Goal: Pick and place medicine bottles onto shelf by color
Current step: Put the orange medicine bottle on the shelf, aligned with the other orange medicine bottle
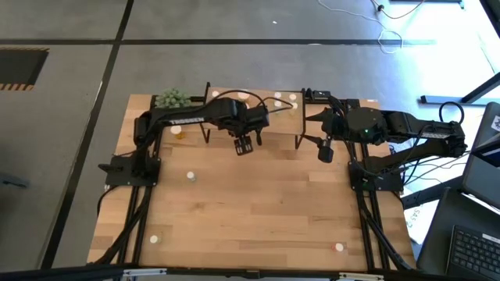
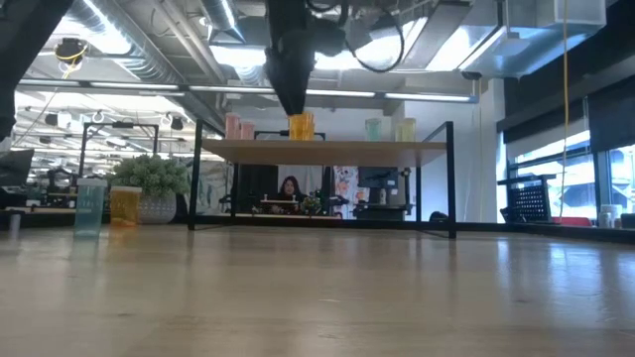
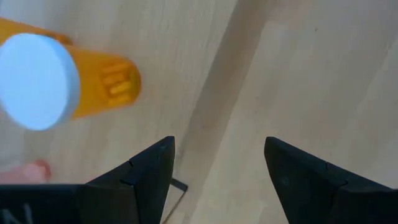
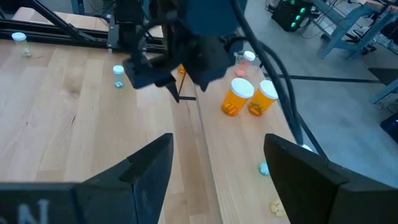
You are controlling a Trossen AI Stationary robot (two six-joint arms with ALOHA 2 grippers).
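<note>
The left hand (image 1: 243, 145) hangs open and empty above the front edge of the low light-wood shelf on a black metal frame (image 2: 327, 152), just beside an orange medicine bottle with a pale cap (image 3: 68, 84) standing on it. The right hand (image 1: 325, 153) waits open by the shelf's right end over the wooden tabletop (image 1: 258, 211).

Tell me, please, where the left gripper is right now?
In the high view, the left gripper hangs open over the light-wood shelf's near edge, beside an orange medicine bottle.
</note>
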